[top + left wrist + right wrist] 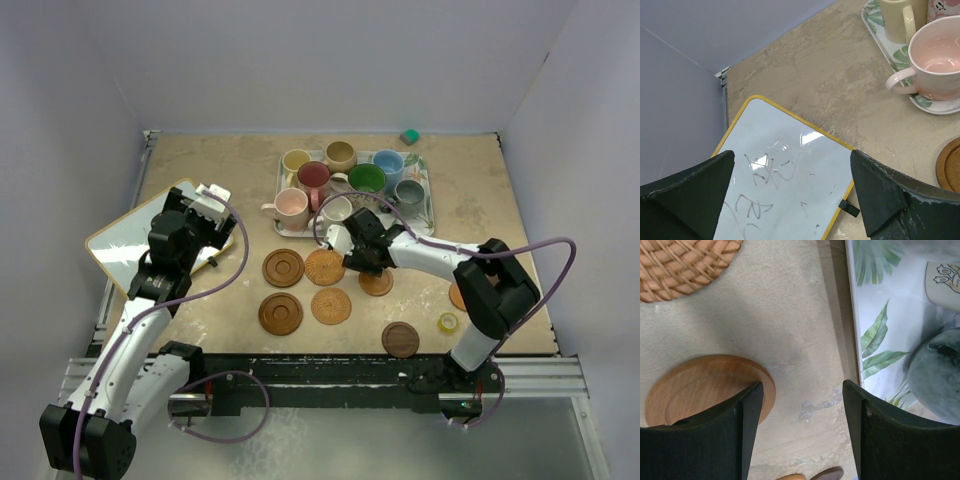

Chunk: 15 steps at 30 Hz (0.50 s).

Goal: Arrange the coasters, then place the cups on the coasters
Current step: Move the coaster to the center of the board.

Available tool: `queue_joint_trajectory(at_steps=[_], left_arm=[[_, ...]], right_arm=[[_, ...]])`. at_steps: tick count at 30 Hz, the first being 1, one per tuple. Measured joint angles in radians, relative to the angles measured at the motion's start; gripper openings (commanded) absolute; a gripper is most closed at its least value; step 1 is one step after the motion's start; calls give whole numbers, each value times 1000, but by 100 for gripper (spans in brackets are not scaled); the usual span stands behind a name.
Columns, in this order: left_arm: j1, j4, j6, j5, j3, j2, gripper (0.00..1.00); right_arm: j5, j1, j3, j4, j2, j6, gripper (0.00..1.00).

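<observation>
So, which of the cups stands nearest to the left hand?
The pink cup, at the near-left corner of the tray, its handle pointing toward the left hand. The rest all stand farther right or farther back.

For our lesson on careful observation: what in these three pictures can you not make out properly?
Top view: the right arm covers most of one orange coaster.
Right wrist view: the picture's edge cuts off the grey mug.
Left wrist view: scribbles on the whiteboard are too faint to read.
</observation>
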Motion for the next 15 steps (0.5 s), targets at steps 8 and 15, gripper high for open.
queue_joint_trajectory(at_steps=[8,15], left_arm=[[0,0,3,0,0,0,95],[0,0,5,0,-1,0,95]], right_arm=[[-30,-3,48,14,39,25,67],[-54,-5,71,41,57,42,66]])
